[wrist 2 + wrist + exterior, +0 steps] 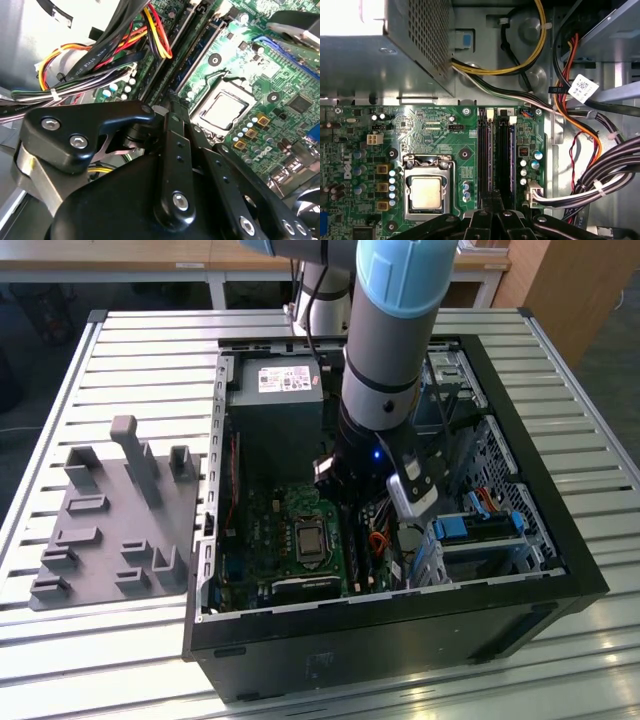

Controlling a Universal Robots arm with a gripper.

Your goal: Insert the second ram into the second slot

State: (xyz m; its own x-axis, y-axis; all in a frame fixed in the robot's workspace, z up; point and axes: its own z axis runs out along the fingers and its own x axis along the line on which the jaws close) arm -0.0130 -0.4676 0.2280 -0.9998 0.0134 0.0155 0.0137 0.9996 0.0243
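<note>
The gripper [492, 201] hangs low inside the open computer case [560, 585], over the memory slots [496, 155]. In the exterior view these sit at 3 o'clock from the processor socket [305, 538]. In both wrist views its fingers are drawn together into 1 narrow tip, and no gap shows between them. Whether they pinch anything cannot be told.

The second ram [511, 150] seems to be the thin blue-tinted stick standing on edge in the slot bank, just beside the fingertips. How deep it sits cannot be told.

To do this step well, the stick should stay parallel to its slot along the full length. The push should go straight down on its top edge, near the middle, so neither end rides high. The white latch [512, 120] at the slot's far end is a fair check, since it should close against the stick. The cable bundle [615, 165] lies near the slots and should stay clear of the arm.
</note>
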